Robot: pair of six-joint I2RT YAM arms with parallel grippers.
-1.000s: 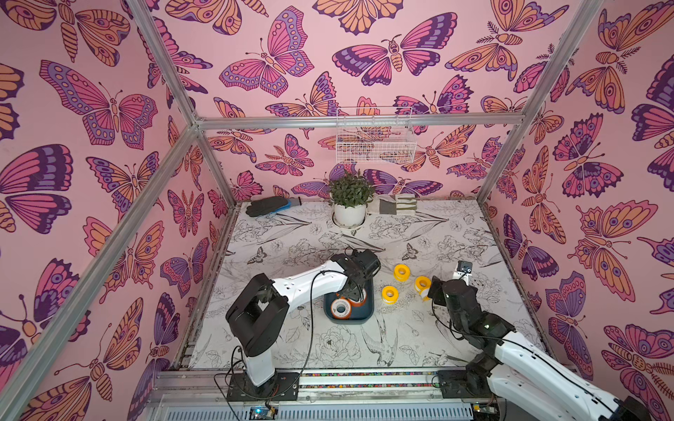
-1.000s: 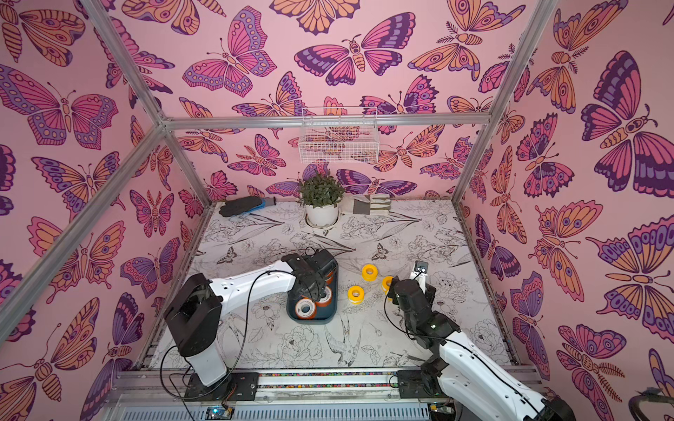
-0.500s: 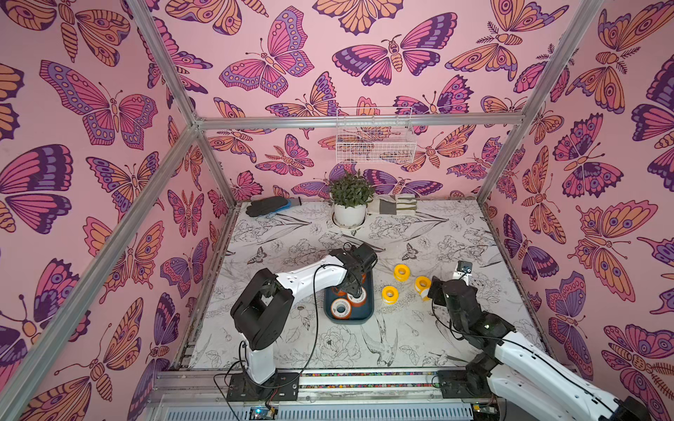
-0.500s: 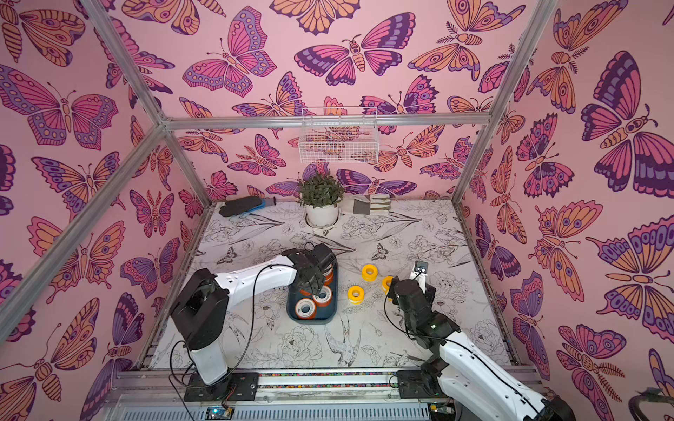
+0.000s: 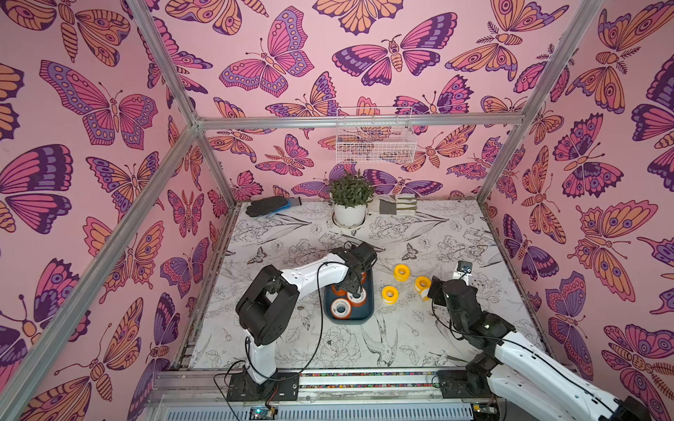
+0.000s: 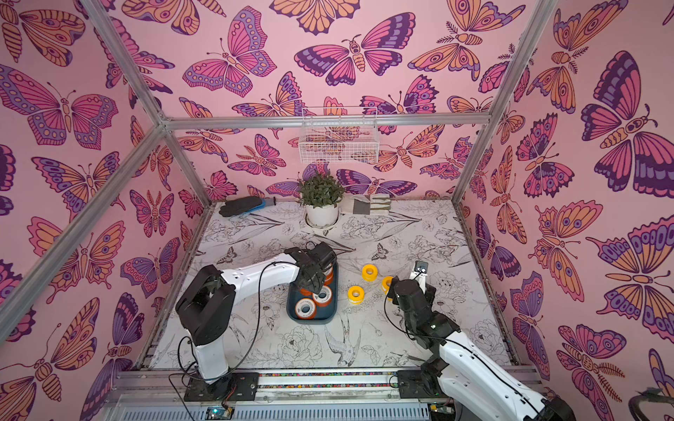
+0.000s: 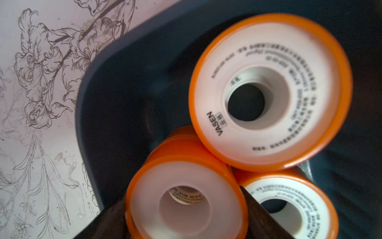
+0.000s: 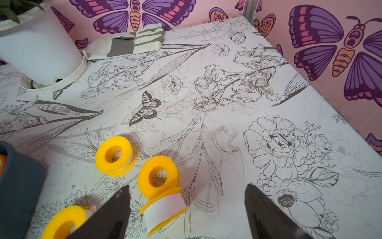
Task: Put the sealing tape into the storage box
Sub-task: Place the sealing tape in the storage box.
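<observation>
The storage box is a dark teal tray near the table's middle, with orange spools of sealing tape lying in it. My left gripper reaches down into the box. Its dark fingers press both sides of one orange spool, which rests on another. Two labelled spools lie beside it in the box. Several yellow spools lie on the table to the right. My right gripper hangs open over one lying on its side.
At the back of the table stand a potted plant, a dark glove and a striped glove. A white wire basket hangs on the back wall. Metal frame posts and pink walls close in the table.
The left arm's elbow has swung in toward the box and more orange spools now show in the box. The right arm has not moved.
</observation>
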